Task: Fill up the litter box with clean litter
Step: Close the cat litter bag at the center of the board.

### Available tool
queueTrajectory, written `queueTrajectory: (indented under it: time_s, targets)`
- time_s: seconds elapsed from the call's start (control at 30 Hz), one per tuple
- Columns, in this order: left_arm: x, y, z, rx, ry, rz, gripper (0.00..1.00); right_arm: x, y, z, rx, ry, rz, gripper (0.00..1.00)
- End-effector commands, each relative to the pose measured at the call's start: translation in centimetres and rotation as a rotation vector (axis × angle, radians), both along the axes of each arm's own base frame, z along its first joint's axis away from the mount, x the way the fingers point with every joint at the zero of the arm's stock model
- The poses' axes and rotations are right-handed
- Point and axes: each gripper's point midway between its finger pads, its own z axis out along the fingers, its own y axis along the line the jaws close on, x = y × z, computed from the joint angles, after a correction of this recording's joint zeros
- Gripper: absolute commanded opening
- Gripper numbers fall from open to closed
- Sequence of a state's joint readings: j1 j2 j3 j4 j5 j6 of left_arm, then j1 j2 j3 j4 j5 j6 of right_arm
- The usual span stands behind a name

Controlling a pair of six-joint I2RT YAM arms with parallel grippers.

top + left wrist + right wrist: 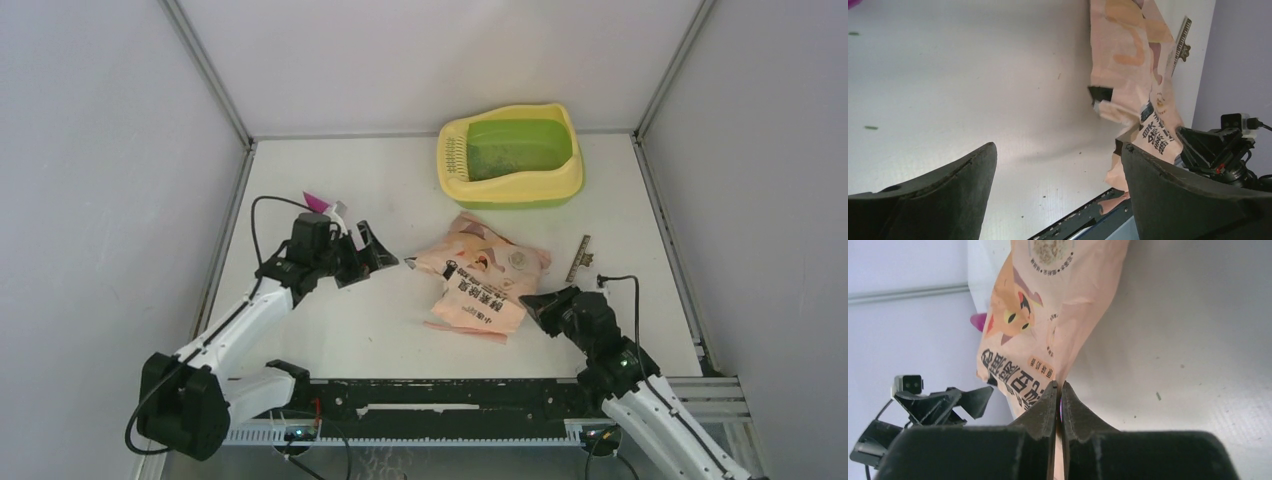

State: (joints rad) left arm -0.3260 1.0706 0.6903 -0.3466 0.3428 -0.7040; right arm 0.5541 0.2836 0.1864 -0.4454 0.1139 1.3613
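Note:
The litter box (pixel 510 190), yellow rim and green basin with a grille at its left end, stands at the back of the table. The peach-pink litter bag (pixel 480 275) lies flat in the middle. My right gripper (pixel 530 303) is shut on the bag's near right edge, and the wrist view shows the bag (pixel 1048 315) pinched between the jaws of the right gripper (pixel 1058 385). My left gripper (pixel 375 255) is open and empty just left of the bag's corner; in its wrist view the left gripper (pixel 1058 150) is apart from the bag (pixel 1128 60). A few dark litter specks (pixel 1044 196) lie on the table.
A magenta scoop (pixel 318 201) lies behind my left wrist. A slim toothed strip (pixel 579 258) lies right of the bag. Grey walls close in the table on both sides and at the back. The black rail (pixel 450 395) runs along the near edge.

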Motion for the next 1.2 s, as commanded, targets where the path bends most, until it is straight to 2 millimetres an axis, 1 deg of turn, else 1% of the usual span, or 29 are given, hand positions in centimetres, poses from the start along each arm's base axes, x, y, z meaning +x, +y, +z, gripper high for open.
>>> queueTrajectory:
  time_s: [0.0,0.1,0.17,0.23,0.3,0.37,0.4,0.5,0.6,0.7,0.93,1.07,1.13,1.17]
  targets:
    - [3.1,-2.9,4.2,-0.127,-0.099,0.003,0.96,0.5,0.4,2.9,0.084,-0.05,0.085,0.1]
    - [4.6,-3.5,5.4,-0.175,-0.121,0.032,0.96,1.4,-0.2,4.1,0.137,-0.059,0.089,0.09]
    - [5.5,-4.0,6.2,-0.213,-0.136,0.046,0.96,1.7,-0.1,4.9,0.178,-0.066,0.116,0.08]
    - [6.3,-5.0,6.9,-0.267,-0.126,0.048,0.96,2.1,-0.1,5.7,0.213,-0.072,0.142,0.08]
    - [6.8,-6.3,7.6,-0.321,-0.124,0.03,0.96,2.5,-0.1,6.8,0.246,-0.08,0.164,0.08]
    - [7.0,-7.6,7.7,-0.337,-0.112,0.013,0.96,2.7,0.0,7.8,0.264,-0.096,0.18,0.08]
    - [7.0,-8.1,7.4,-0.337,-0.101,0.007,0.96,3.1,-0.5,8.1,0.274,-0.104,0.164,0.08]
    - [6.9,-9.3,6.2,-0.355,-0.057,0.002,0.97,3.5,-0.4,8.9,0.313,-0.111,0.175,0.08]
    - [6.9,-10.3,4.6,-0.39,-0.002,-0.008,1.0,3.6,-0.5,8.9,0.317,-0.109,0.178,0.08]
    - [6.7,-11.4,3.8,-0.422,0.037,-0.028,1.0,3.6,-0.6,8.7,0.313,-0.104,0.181,0.09]
    - [7.8,-13.8,3.3,-0.528,0.099,-0.041,1.0,3.5,-0.7,8.5,0.308,-0.102,0.187,0.09]
    - [8.3,-14.9,3.8,-0.593,0.112,-0.046,1.0,3.4,-0.8,8.2,0.302,-0.092,0.19,0.09]
    - [8.4,-15.2,3.8,-0.599,0.12,-0.05,1.0,3.3,-0.8,8.0,0.3,-0.086,0.193,0.09]
    - [8.5,-15.3,3.7,-0.604,0.126,-0.048,0.98,3.3,-0.8,8.1,0.298,-0.089,0.195,0.09]
